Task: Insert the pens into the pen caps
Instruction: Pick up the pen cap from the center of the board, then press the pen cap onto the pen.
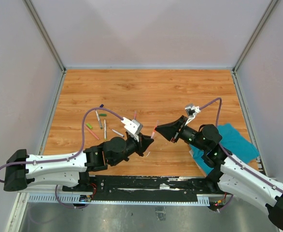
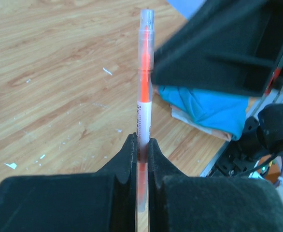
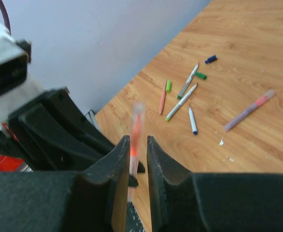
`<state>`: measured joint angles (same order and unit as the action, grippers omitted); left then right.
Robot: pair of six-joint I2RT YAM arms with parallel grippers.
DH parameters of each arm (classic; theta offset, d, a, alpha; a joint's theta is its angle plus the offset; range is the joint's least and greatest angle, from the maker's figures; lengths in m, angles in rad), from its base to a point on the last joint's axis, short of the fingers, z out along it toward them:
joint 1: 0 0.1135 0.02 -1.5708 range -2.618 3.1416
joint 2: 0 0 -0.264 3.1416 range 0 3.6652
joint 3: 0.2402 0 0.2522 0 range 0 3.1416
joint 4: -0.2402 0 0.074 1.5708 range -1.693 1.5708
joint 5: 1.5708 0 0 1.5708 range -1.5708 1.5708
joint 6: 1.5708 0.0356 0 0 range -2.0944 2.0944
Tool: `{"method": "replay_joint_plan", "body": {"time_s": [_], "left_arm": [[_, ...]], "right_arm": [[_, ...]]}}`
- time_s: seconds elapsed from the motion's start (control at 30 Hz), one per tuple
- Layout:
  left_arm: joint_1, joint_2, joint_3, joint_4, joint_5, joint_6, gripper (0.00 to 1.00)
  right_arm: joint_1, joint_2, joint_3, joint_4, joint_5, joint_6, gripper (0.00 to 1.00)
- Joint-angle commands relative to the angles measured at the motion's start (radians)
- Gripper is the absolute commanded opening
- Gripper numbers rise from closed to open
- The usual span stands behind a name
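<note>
Midair: orange pen (image 2: 144, 96) pinched by one end in left pincer (image 2: 141, 141).
Right pincer (image 3: 138, 141) slightly spread, its tips just beside the pen; spare pens (image 3: 181, 102) lying loose on the desk (image 1: 170, 92), left of centre.

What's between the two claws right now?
An orange pen: the left claw clamps its barrel, its far part sits just in front of the right claw's fingertips. Both wrist views show it.
</note>
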<state>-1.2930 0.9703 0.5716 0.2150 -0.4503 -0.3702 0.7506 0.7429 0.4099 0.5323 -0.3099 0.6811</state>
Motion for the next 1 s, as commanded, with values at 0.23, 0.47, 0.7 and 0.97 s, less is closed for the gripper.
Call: {"method": "replay_joint_plan", "body": {"time_s": [0.23, 0.47, 0.7, 0.97], "left_arm": [[0.002, -0.066, -0.006, 0.116, -0.08, -0.014, 0.01], [0.003, -0.074, -0.012, 0.109, -0.09, -0.015, 0.0], [0.003, -0.075, -0.015, 0.109, -0.09, -0.017, 0.01], [0.003, -0.084, -0.024, 0.11, -0.086, -0.018, 0.01]], "right_arm": [[0.038, -0.094, 0.048, -0.23, -0.055, -0.132, 0.44], [0.038, -0.198, 0.1, -0.399, 0.068, -0.2, 0.63], [0.039, -0.19, 0.215, -0.537, 0.258, -0.188, 0.68], [0.038, -0.052, 0.339, -0.492, 0.222, -0.117, 0.69]]}}
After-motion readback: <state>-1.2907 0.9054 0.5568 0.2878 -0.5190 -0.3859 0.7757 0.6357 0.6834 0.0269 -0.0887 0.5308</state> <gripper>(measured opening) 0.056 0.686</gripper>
